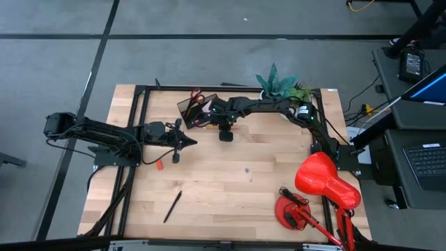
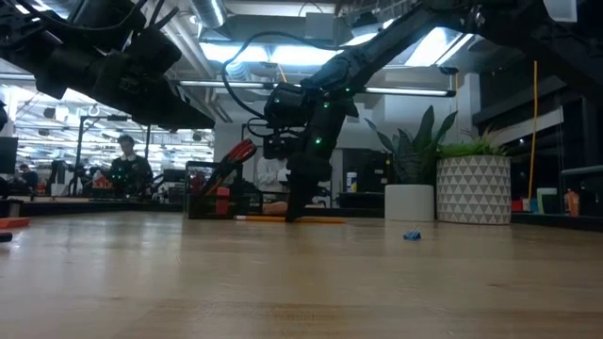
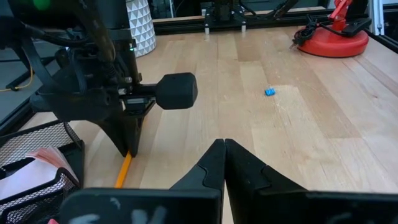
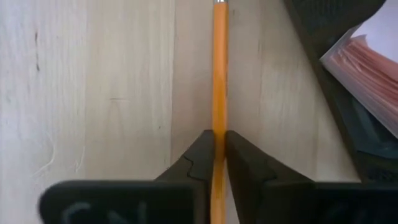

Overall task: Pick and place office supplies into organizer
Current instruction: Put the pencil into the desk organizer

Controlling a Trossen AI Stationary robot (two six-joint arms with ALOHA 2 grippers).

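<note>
Right wrist view shows the right hand [image 4: 218, 155] pinched on the orange pencil [image 4: 219, 74], lying flat on the surface [image 4: 93, 93] beside the organizer [image 1: 191, 110], which sits toward 12 o'clock. Gripping it lengthwise between the fingers probably readies a lift. At 9 o'clock the left hand [image 3: 224, 163] waits, fully closed and empty.

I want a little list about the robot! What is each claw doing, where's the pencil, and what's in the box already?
right gripper: down at the table beside the organizer, fingers closed on the pencil
pencil: orange, lying flat on the table, not lifted
left gripper: shut, holding nothing, waiting over the table's left part
organizer: holds red scissors and a pink note pad
still loose: black pen, small blue bit
</note>
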